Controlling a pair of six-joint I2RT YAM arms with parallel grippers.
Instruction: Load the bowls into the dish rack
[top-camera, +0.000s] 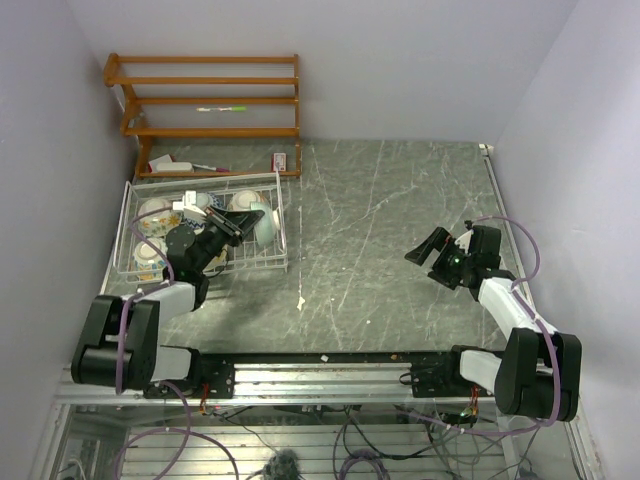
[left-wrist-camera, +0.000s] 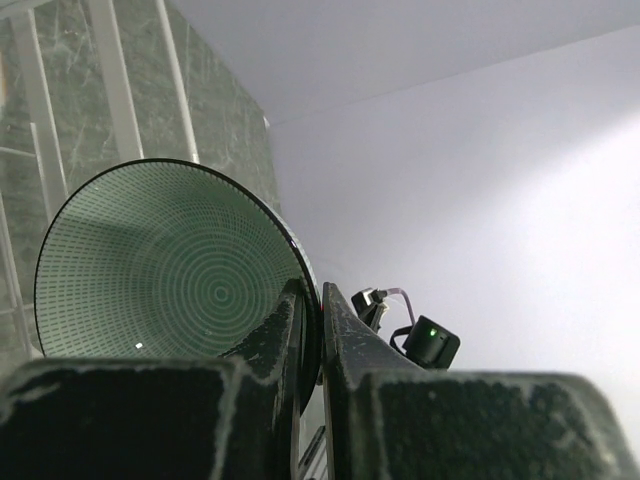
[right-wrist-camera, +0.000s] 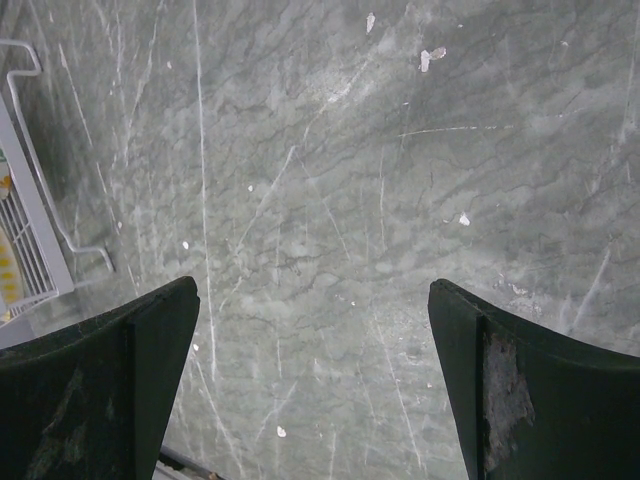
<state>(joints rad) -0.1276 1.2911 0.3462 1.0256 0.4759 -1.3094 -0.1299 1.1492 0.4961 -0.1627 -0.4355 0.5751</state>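
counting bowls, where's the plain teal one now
Top view, left side: the teal bowl is on edge at the right end of the rack, its rim pinched in the left gripper, patterned bowls to its left.

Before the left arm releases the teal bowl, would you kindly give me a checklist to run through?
1. Left tool grips the pale teal bowl by its rim: ok.
2. Bowl is over the dish rack, near its right end: ok.
3. Bowl already rests on the rack wires: cannot tell.
4. Spot below is free of the patterned bowls: cannot tell.
5. Right tool is open, empty and over bare table, away from the rack: ok.
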